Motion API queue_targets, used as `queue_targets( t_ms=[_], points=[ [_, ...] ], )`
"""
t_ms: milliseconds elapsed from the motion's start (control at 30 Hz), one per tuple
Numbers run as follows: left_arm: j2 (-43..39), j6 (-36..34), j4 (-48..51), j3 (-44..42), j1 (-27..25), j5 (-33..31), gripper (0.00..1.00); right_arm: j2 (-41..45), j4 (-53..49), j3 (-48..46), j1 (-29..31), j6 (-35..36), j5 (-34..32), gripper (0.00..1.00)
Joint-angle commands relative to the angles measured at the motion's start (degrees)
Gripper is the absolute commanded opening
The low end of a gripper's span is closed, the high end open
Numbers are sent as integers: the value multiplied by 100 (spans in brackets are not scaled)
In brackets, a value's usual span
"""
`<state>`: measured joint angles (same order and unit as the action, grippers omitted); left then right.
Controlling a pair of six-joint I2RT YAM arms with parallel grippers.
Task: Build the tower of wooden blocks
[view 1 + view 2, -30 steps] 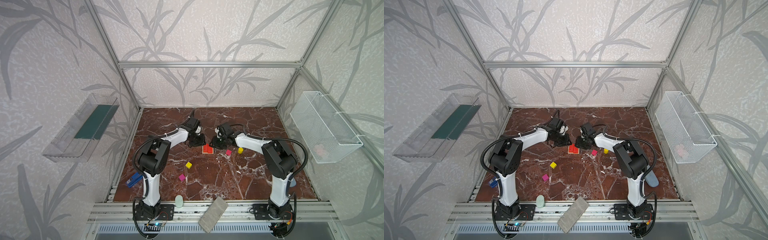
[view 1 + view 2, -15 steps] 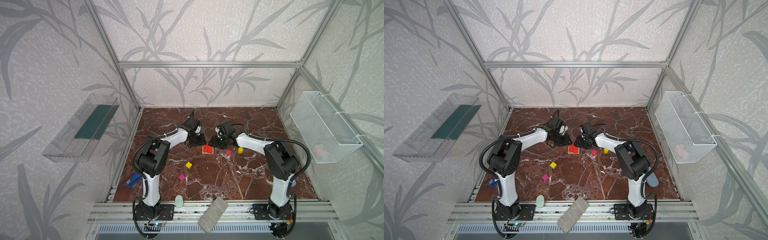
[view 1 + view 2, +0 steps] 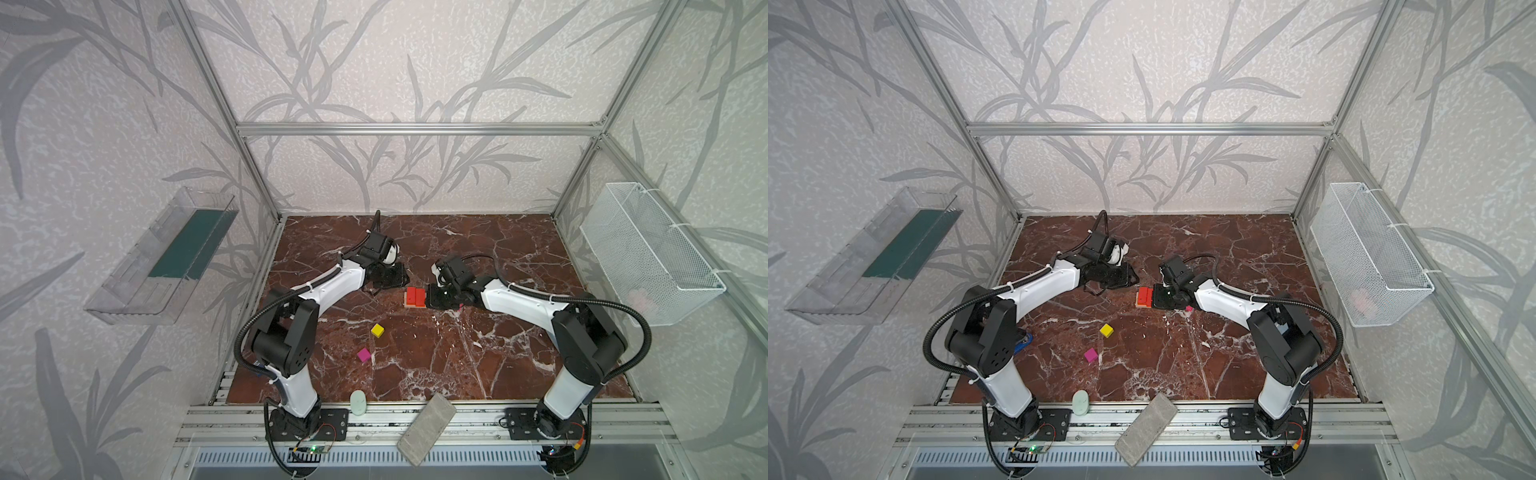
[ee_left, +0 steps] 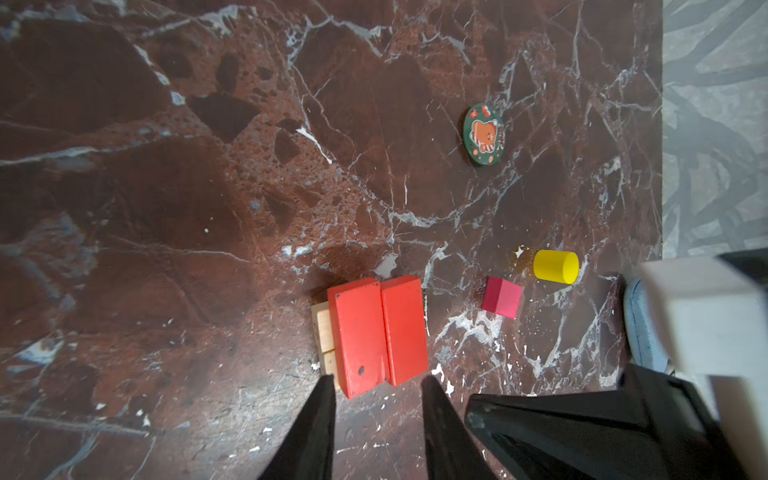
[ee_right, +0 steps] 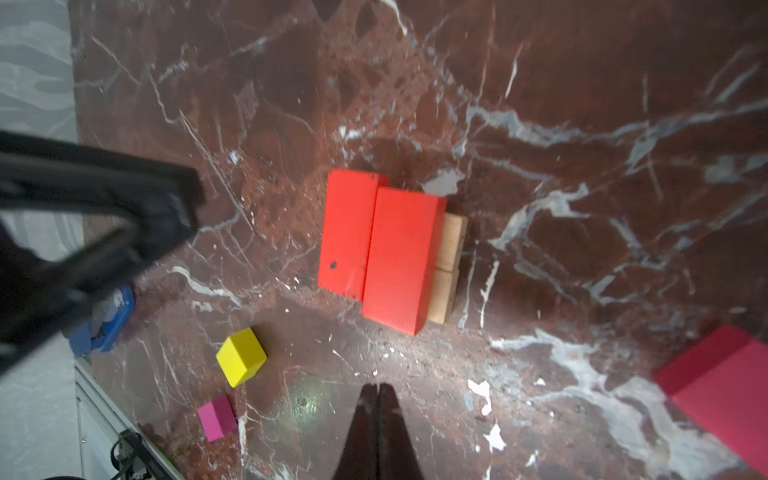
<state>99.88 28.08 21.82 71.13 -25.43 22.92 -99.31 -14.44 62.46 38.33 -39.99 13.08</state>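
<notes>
I see the left jaws apart and empty, their tips just short of the two red rectangles (image 4: pixel 376 334), which lie side by side on the tan bars (image 4: pixel 324 332) mid-desk (image 3: pixel 457 353). The right jaws are pressed together, holding nothing. A magenta cube (image 4: pixel 501 297) and the yellow cylinder (image 4: pixel 555 266) sit beside that stack. The yellow cube (image 3: pixel 377 330) and a second magenta cube (image 3: pixel 363 354) lie well apart from it.

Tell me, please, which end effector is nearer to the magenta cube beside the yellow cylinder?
Right. The right end effector, shut, sits close beside the magenta cube; the left end effector is across the red blocks from it.
</notes>
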Motion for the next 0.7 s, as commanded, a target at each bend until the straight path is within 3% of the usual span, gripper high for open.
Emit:
queue_targets(
  t_ms=[0,667],
  points=[
    [-318,1,-93,-136,22,-203,35,-43,42,-92,112,-75,-189,0],
    [-645,31,-162,-328,90,-332,34,-598,450,-13,219,-291,-306,0]
  ],
)
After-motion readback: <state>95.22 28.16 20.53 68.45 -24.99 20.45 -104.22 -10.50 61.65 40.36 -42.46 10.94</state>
